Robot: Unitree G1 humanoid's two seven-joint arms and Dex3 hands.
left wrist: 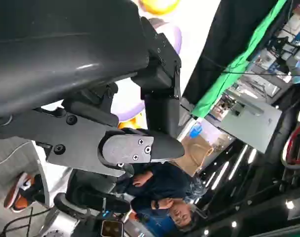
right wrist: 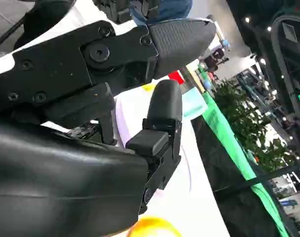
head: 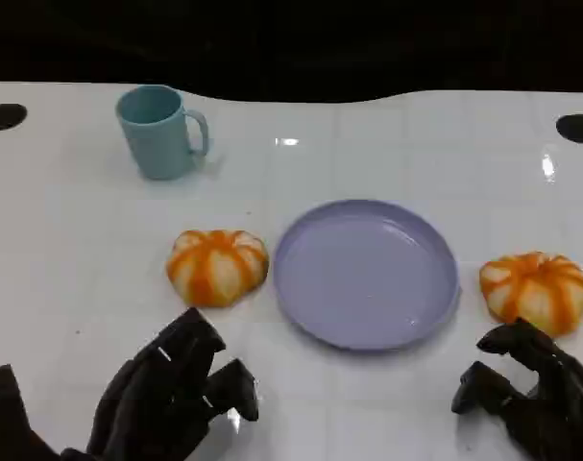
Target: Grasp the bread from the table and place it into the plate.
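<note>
Two round orange-and-white striped breads lie on the white table. One bread (head: 217, 266) sits just left of the lilac plate (head: 366, 272); the other bread (head: 536, 290) sits right of it. The plate has nothing on it. My left hand (head: 171, 391) is raised at the front left, a short way in front of the left bread, fingers apart and holding nothing. My right hand (head: 531, 394) is at the front right, its fingertips close to the near side of the right bread, holding nothing. The left wrist view shows my left hand's fingers (left wrist: 140, 148) with plate and bread beyond.
A light blue mug (head: 160, 131) stands at the back left. Two dark round holes (head: 5, 116) mark the table's far corners. A person sits beyond the table in the left wrist view. Bare tabletop lies between my hands.
</note>
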